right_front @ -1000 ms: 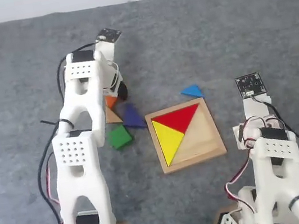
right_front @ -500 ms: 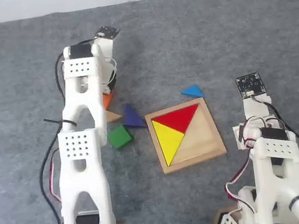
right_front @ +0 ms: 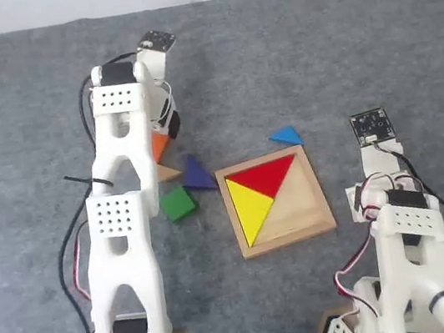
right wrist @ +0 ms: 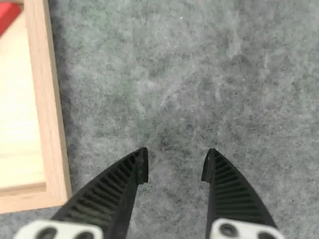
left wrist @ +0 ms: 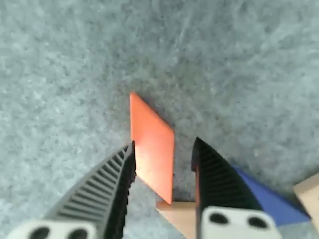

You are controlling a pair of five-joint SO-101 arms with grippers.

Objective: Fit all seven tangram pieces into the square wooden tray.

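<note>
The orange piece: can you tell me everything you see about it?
The orange piece is a flat, slanted four-sided shape, a parallelogram, smooth and painted-looking. It lies flat on the grey felt mat. The left gripper is open, with one finger on each side of it; I cannot tell whether they touch it. One corner meets a pale wooden piece.

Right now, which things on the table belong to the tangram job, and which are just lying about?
Job: wooden tray; red triangle and yellow triangle inside it; loose blue triangle, orange piece, purple triangle, green square, tan triangle.
Lying about: grey mat.
</note>
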